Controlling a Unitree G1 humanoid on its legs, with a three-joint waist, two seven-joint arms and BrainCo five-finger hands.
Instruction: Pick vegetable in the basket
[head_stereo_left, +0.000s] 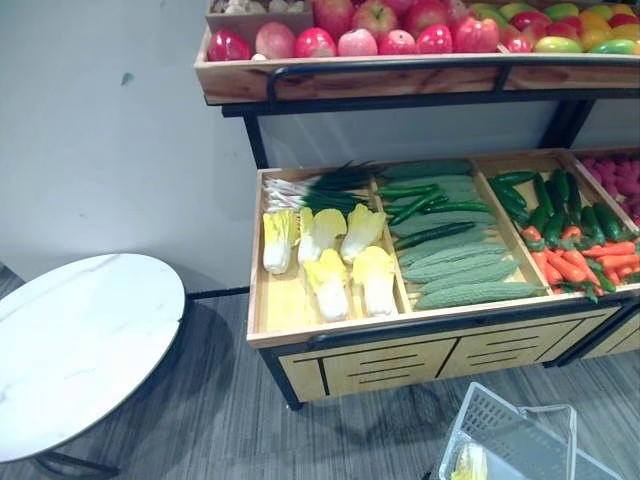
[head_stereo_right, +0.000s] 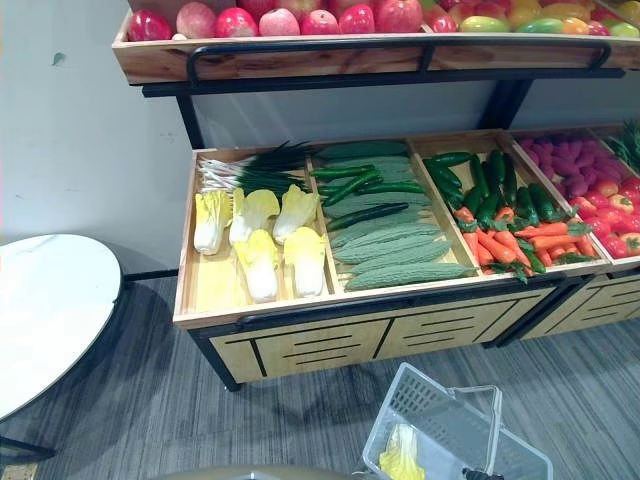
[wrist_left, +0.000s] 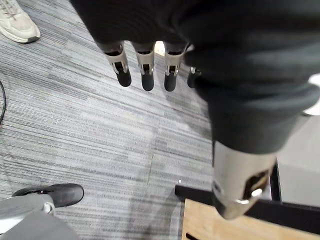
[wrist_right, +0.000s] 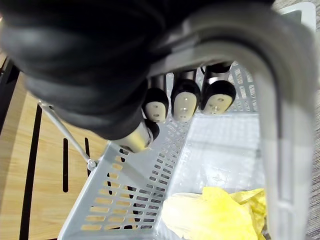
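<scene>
A grey plastic basket hangs low in front of the vegetable stand, with one yellow napa cabbage lying inside it. My right hand is curled round the basket's handle. More napa cabbages lie in the stand's left bin, below a bunch of green onions. My left hand hangs over the grey floor, its fingers relaxed and holding nothing.
Cucumbers and bitter gourds fill the middle bin; carrots and green peppers lie to the right. An upper shelf carries apples. A round white table stands at the left. A person's white shoe and a black shoe are on the floor.
</scene>
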